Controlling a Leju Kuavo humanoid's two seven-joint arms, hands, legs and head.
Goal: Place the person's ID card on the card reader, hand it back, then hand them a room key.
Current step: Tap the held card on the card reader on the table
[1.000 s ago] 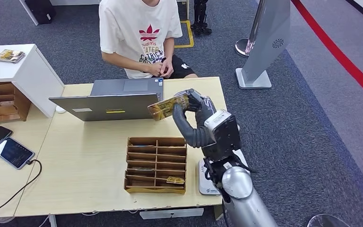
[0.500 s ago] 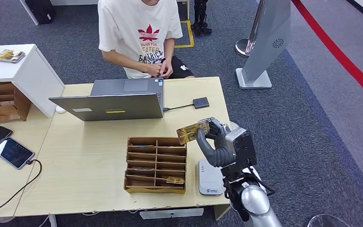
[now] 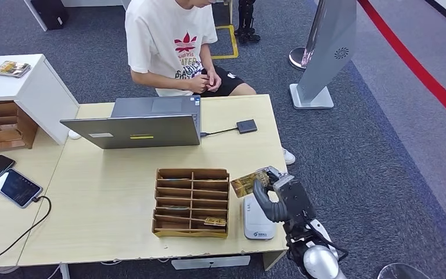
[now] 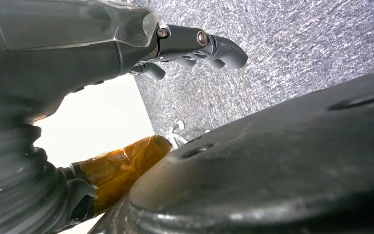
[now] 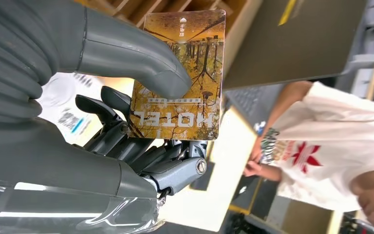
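right hand [image 3: 279, 195] thumb and fingers pinch the card [image 5: 182, 80], hiding its lower edge; yellow autumn print, "hotel" lettering. left hand [image 4: 185, 44] fingers extended, empty.

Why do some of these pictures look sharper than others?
Head view: evenly lit, sharp across the desk. Right wrist view: the card is crisp, the person behind it soft. Left wrist view: a white patch is blown out, and the near dark shapes are blurred.

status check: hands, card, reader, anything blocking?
Right hand grips hotel card, held above card reader. Left hand holds nothing, fingers extended, above carpet. Reader top bare; card organizer beside it.
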